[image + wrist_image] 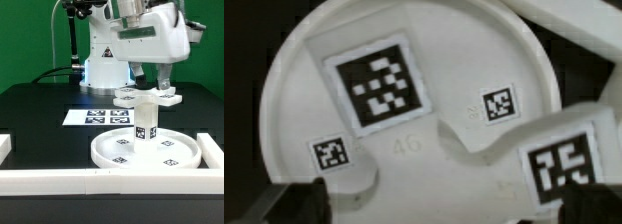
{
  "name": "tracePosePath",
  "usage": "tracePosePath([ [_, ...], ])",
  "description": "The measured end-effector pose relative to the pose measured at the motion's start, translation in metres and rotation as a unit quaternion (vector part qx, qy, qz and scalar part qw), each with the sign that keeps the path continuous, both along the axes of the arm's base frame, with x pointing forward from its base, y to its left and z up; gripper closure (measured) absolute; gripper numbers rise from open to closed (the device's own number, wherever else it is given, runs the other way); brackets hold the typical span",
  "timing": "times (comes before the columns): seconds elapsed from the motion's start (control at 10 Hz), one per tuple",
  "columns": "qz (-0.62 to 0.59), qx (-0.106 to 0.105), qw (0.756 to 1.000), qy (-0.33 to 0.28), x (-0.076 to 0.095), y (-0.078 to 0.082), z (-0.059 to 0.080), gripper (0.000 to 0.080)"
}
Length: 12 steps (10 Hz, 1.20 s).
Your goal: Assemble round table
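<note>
Three white table parts sit stacked beneath the claw. Disc: flat on the black table, lowest of the stack, straight under the claw. Post: upright on the disc, directly below the claw. Foot: across the post's top, just under the fingertips; contact with them cannot be told. Claw: jaws wide apart, nothing between them. In the wrist view the foot's tagged top fills much of the frame. Marker board: flat on the table, lower than the claw, toward the exterior view's left. Border walls: well below the claw, edging the disc's near side.
</note>
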<state>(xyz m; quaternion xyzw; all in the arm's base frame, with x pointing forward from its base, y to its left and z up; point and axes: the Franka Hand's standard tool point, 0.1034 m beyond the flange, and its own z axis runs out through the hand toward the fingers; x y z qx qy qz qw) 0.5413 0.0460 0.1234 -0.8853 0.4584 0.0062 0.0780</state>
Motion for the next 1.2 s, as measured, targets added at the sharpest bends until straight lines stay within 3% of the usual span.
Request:
tracePosePath([
  [0.2,0.135,-0.006,0.991,-0.018,-0.0008,-0.0035,0.0005,0.0150],
  [0.8,0.331,-0.018,0.942,-0.045,-0.0018,-0.0058,-0.0006,0.0150],
  [1.0,0.469,-0.039,0.880,-0.064,-0.0022,-0.0032,-0.0011,0.0150],
  [1.2,0.559,-0.042,0.826,-0.065,-0.0031,-0.0011,-0.0004,0.0150],
])
